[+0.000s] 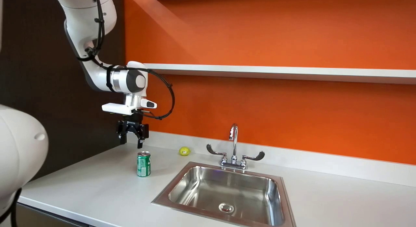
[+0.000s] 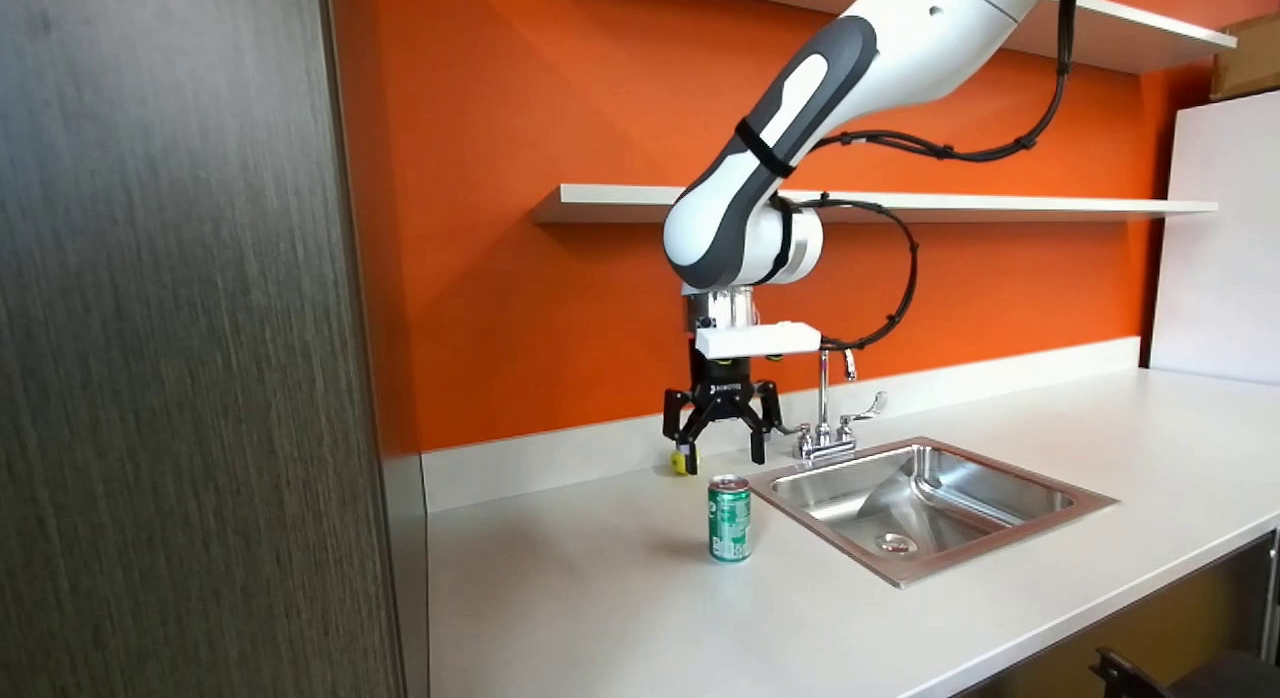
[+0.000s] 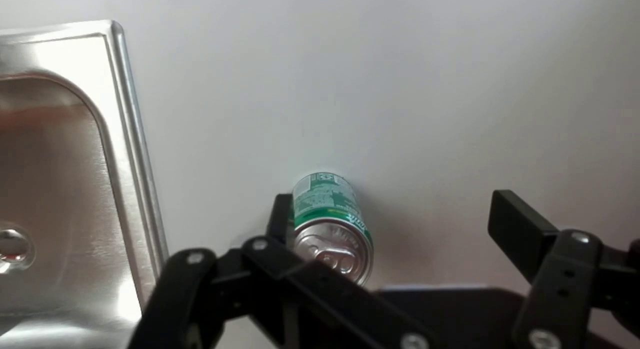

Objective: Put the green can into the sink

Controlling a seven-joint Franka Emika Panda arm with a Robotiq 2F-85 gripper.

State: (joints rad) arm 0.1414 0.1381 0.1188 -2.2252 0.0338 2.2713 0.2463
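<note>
The green can stands upright on the pale counter in both exterior views (image 1: 143,164) (image 2: 729,523), beside the sink. The stainless sink (image 1: 172,184) has a round drain and also shows in an exterior view (image 2: 840,531) and at the left of the wrist view (image 3: 122,139). My gripper (image 1: 131,143) is open and empty, pointing down above the counter. In an exterior view the gripper (image 2: 724,459) hangs above the can's height. In the wrist view the can (image 3: 325,199) shows near the left finger of the gripper (image 3: 392,209), which hides part of its top.
A small yellow-green round object (image 1: 184,151) lies near the back wall. A chrome two-handled faucet (image 1: 234,145) rises behind the sink. A white shelf (image 1: 276,71) runs along the orange wall above. A dark panel (image 2: 200,358) stands at the counter's end.
</note>
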